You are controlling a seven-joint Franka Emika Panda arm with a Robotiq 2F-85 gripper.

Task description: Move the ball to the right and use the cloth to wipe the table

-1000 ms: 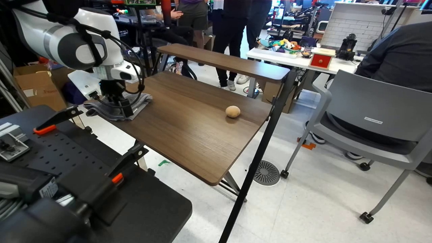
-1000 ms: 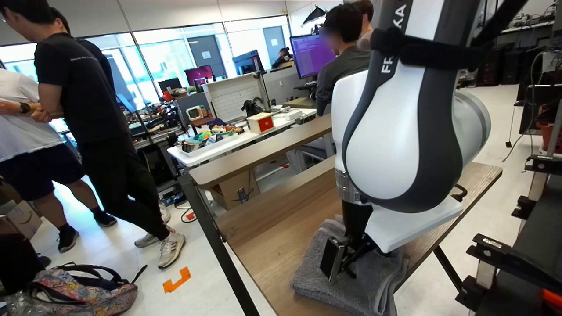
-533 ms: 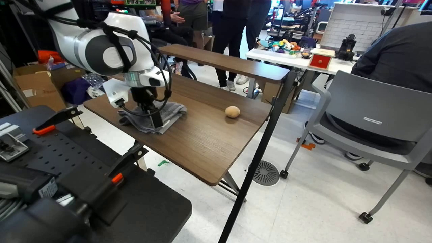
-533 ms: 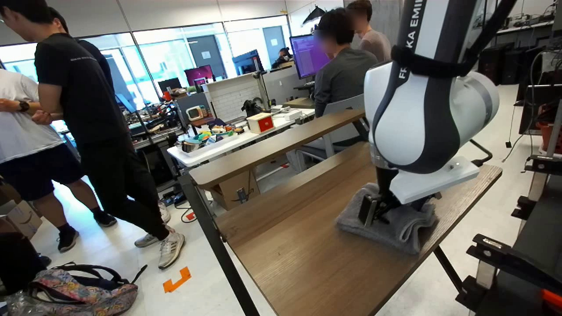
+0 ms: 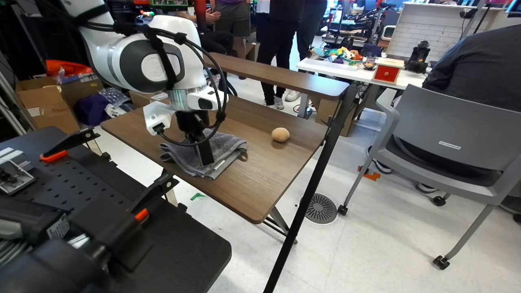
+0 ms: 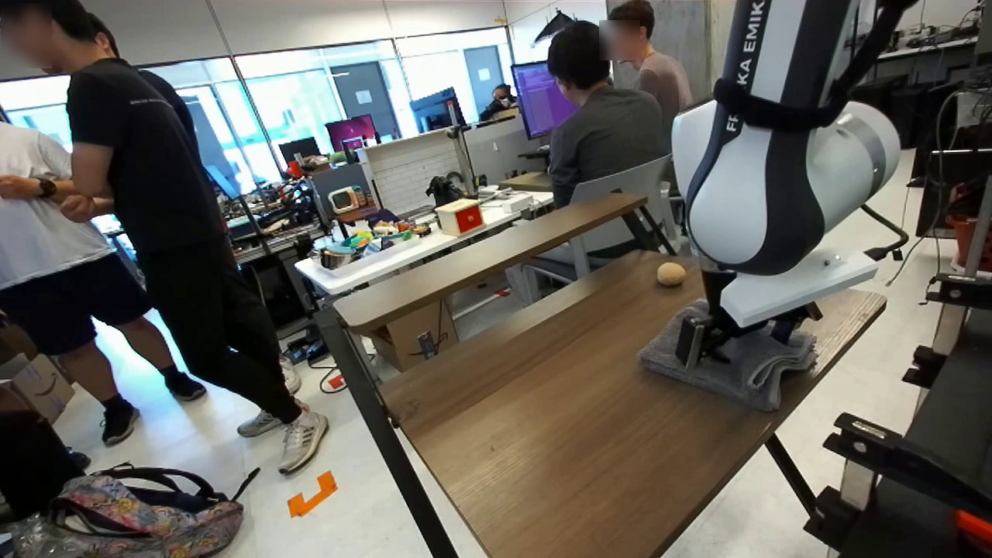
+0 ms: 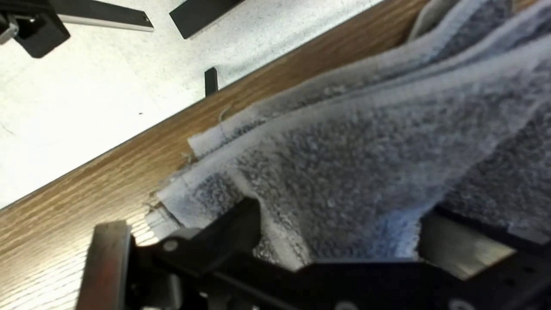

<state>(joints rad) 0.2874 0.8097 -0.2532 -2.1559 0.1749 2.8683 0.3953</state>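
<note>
My pincer [image 6: 738,347], its jaws spread wide and gripping nothing, stands on the grey cloth [image 7: 366,168], which lies folded and rumpled near a long edge of the brown worktop [image 5: 260,175]. In the wrist view, creased fabric shows between my parted jaws. The tan-orange ball [image 5: 280,134], visible in both exterior views, rests on the same worktop, apart from the cloth and closer than it to the raised shelf [image 5: 276,73].
</note>
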